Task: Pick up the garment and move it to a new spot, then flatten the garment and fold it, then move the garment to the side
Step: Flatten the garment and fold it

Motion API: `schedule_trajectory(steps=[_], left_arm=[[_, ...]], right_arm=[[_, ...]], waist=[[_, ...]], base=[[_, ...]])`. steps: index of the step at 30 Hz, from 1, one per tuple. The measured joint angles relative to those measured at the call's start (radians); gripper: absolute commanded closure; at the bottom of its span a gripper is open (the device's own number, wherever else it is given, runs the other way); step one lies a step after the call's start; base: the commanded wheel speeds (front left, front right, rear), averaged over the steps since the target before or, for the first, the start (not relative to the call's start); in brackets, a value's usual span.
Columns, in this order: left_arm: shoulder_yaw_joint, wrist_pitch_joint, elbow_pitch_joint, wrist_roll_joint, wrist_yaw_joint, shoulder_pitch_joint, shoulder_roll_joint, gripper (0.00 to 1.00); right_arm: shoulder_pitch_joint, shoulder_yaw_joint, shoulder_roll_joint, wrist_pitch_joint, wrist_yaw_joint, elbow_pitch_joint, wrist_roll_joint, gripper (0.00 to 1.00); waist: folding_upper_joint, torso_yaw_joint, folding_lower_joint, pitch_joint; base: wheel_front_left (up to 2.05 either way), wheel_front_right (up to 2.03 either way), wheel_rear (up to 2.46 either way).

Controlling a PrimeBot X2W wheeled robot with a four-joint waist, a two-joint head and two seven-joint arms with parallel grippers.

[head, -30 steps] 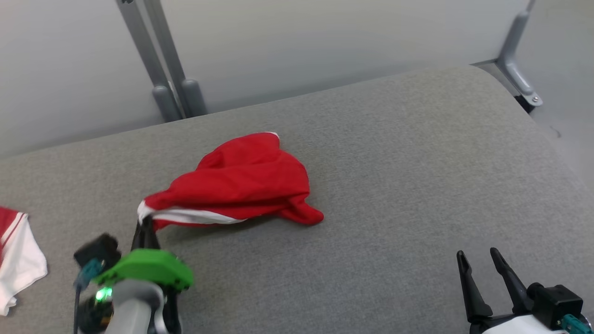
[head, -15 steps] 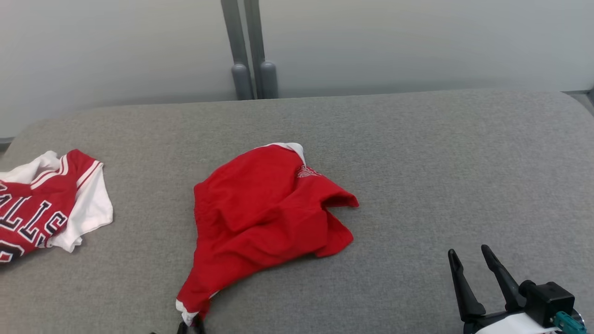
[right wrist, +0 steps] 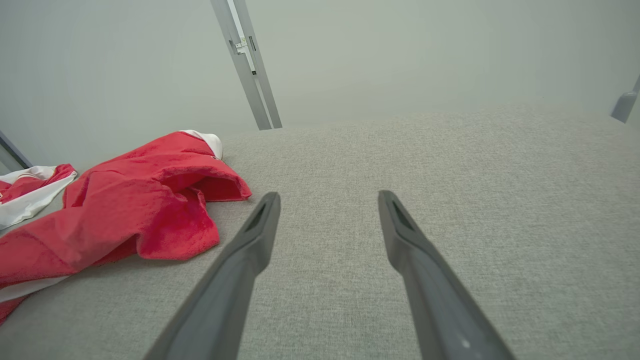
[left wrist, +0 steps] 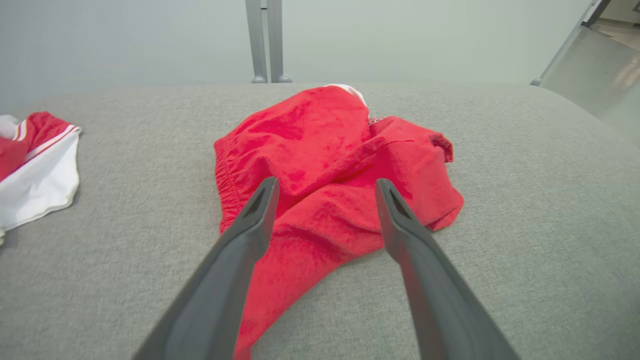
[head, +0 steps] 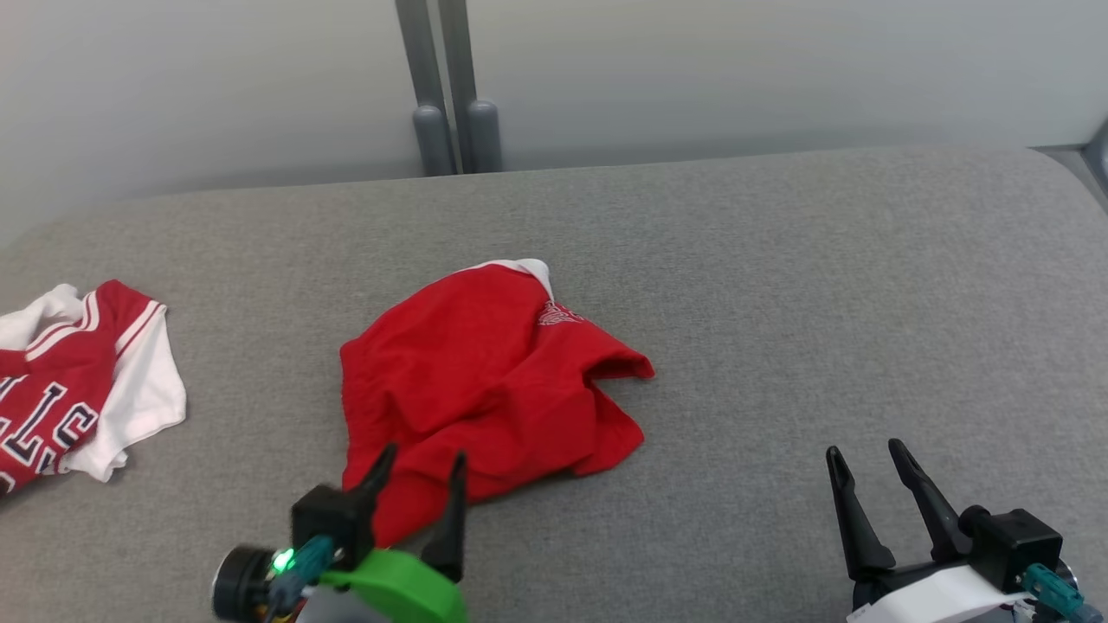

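Observation:
The garment (head: 485, 389) is a pair of red shorts with white trim, lying crumpled in the middle of the grey padded surface (head: 779, 303). It also spreads ahead of the fingers in the left wrist view as the red shorts (left wrist: 330, 165), and lies at the left of the right wrist view (right wrist: 125, 210). My left gripper (head: 421, 463) stands open over the garment's near corner, with the cloth lying loose between and under its fingers (left wrist: 250, 225). My right gripper (head: 866, 454) is open above bare surface at the lower right, well clear of the garment.
A red and white lettered jersey (head: 69, 398) lies crumpled at the left edge of the surface, also visible in the left wrist view (left wrist: 35, 160). Grey metal posts (head: 446, 86) rise behind the far edge. The surface rounds off at the right.
My left gripper has opened and let go of the garment's white-trimmed corner; the cloth now rests on the surface. The head camera has turned, shifting the whole picture. The right gripper has swung along with it, still open.

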Motion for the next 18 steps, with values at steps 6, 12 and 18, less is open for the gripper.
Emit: schedule_trajectory(steps=[6, 12, 18], left_arm=[[-0.154, 0.138, 0.103, 0.089, -0.086, -0.234, -0.065, 0.0], [-0.226, 0.259, 0.273, 0.182, -0.112, -0.353, -0.056, 0.0], [-0.256, 0.329, 0.435, 0.192, -0.165, -0.408, -0.022, 1.0]], right_arm=[[-0.041, 0.012, 0.018, 0.0, 0.0, 0.007, 0.0, 0.0], [-0.052, 0.003, 0.042, 0.0, 0.0, 0.011, 0.0, 0.0], [-0.05, -0.001, 0.058, 0.0, 0.0, 0.019, 0.0, 0.0]], waist=[[0.0, -0.068, 0.0, 0.019], [0.0, -0.149, 0.0, 0.035], [0.0, -0.216, 0.0, 0.054]], base=[[0.0, 0.0, 0.0], [0.0, 0.0, 0.0], [0.0, 0.0, 0.0]])
